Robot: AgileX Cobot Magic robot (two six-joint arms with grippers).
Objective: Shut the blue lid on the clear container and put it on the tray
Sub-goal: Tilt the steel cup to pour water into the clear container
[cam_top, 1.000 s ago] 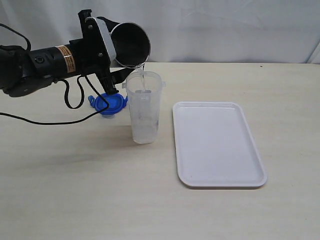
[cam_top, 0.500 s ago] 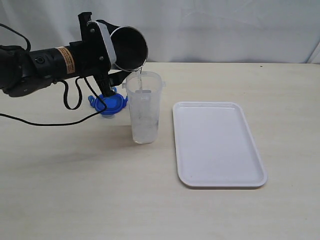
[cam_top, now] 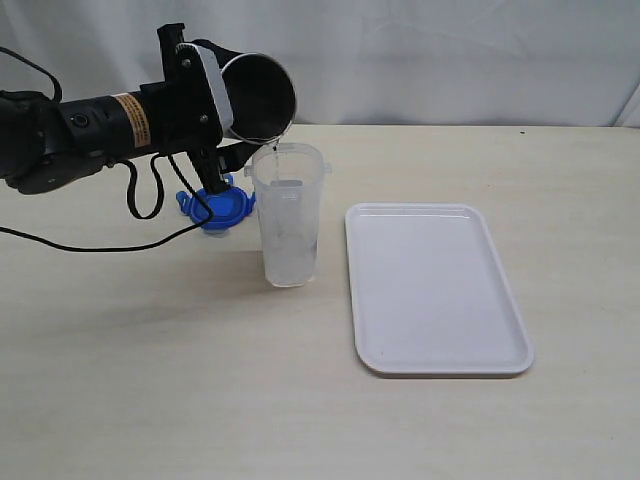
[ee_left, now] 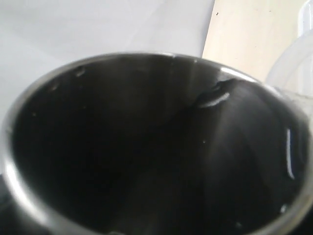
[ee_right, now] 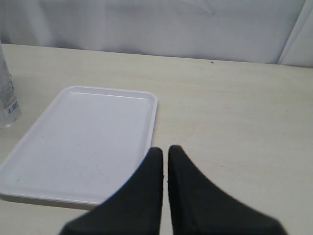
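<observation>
Gripped steel cup (cam_top: 262, 95) in left gripper (cam_top: 222, 110), tipped over clear container (cam_top: 288, 220). Saw blue lid (cam_top: 222, 208) unfitted on table (cam_top: 150, 380), tray (cam_top: 440, 290) without container. Clenched right gripper (ee_right: 165, 161) on nothing.

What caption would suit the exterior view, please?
Left arm tips a steel cup over the clear container, blue lid and tray alongside.

Nothing here can be read. An orange label (cam_top: 130, 118) on the left arm (cam_top: 85, 128) bears dark print too small to make out. Markings on the clear container (ee_right: 8, 95) are equally illegible.
</observation>
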